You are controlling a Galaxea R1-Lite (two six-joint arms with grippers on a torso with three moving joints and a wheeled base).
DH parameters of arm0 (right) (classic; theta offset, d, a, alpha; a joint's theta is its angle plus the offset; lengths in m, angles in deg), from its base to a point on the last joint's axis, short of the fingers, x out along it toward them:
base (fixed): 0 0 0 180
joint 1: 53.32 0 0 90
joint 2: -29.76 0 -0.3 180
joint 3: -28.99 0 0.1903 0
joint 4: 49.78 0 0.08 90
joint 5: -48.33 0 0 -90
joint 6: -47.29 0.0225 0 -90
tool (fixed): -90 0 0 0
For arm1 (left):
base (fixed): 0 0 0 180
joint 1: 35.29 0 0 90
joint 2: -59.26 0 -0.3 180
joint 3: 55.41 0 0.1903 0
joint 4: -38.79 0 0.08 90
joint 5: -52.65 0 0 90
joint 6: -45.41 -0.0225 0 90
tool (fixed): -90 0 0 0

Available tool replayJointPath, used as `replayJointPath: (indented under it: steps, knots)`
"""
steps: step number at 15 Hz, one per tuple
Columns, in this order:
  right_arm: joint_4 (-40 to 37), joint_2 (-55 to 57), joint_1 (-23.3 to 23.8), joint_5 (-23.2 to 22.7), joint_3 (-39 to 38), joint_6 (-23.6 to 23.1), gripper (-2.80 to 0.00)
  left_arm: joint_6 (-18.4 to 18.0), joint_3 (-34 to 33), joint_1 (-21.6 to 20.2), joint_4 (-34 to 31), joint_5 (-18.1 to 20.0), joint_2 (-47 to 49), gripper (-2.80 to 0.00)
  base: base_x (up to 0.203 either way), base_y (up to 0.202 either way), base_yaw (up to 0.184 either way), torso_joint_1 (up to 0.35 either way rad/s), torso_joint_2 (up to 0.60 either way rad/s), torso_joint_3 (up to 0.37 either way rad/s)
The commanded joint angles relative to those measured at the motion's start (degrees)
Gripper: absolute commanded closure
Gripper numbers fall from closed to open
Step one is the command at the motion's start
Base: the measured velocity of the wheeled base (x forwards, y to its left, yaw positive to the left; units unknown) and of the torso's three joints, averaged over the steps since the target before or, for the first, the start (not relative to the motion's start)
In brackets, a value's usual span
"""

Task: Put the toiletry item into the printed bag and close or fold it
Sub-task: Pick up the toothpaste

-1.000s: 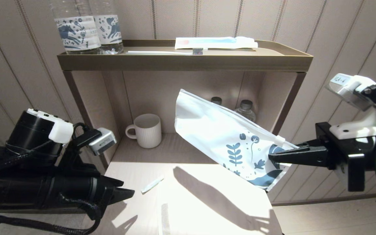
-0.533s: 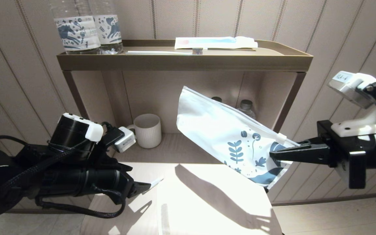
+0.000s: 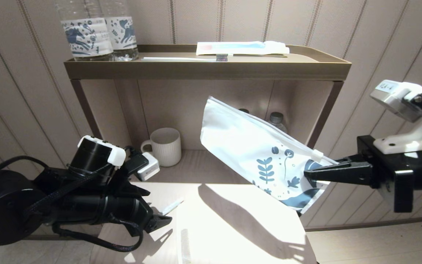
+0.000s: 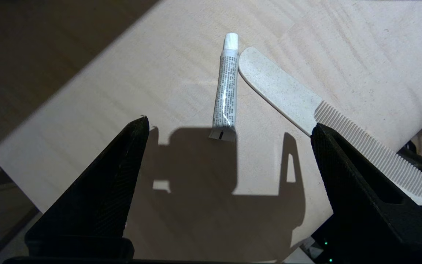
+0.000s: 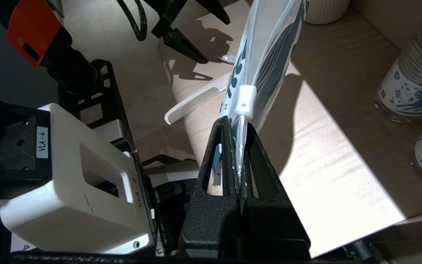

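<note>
Striped pale wall panels stand behind a small brown shelf unit (image 3: 207, 69) with a light wooden table (image 3: 233, 234) in front of it. On the top shelf are two water bottles (image 3: 97, 31), a loose toothbrush (image 3: 185, 58) and a white-and-blue toothbrush packet (image 3: 242, 47). Down in the open cubby sit a white ribbed mug (image 3: 165, 146) and two small bottles (image 3: 277, 123), partly hidden behind the printed bag (image 3: 255, 154). The right gripper (image 3: 308, 175) is clamped tight on the bag's printed end, right by the white slider (image 5: 245, 102), and holds it up in the air over the far right part of the table. The bag's long side slants — the plain white end points up and toward the shelf, the blue leaf end points down toward the gripper. The left gripper (image 3: 161, 216) is low over the left side of the table with its fingers (image 4: 115, 183) spread wide, holding nothing. The left wrist view shows what the head view hardly shows — a small white tube (image 4: 225, 88) lying flat just past the fingers, cap end pointing away, and a pale comb (image 4: 328, 117) beside it, handle close to the cap. In the head view the tube is only a thin white sliver next to the gripper. The right wrist view shows the bag edge-on, thin and flat, with the comb's teeth peeking out from behind it.
</note>
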Motion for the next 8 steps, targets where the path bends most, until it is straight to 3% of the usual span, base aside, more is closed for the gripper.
replayJointPath:
  steps: [1,3,8]
  knots:
    - [-0.07,0.00,0.30,-0.75,0.07,-0.13,0.00,-1.22,0.14,-0.03,0.50,0.00,1.94,-2.80,0.000,0.000,0.000,0.000,0.00,0.000]
    - [-0.07,0.00,0.65,-1.14,0.07,-0.13,0.00,-3.48,-0.08,-0.03,1.88,-0.11,3.41,-2.80,0.000,0.000,0.000,0.000,0.00,0.000]
    - [-0.07,0.00,0.65,-1.73,0.05,-0.13,0.00,-5.16,-0.07,-0.38,2.48,-0.54,5.60,-2.80,0.000,0.000,0.000,0.000,0.00,0.000]
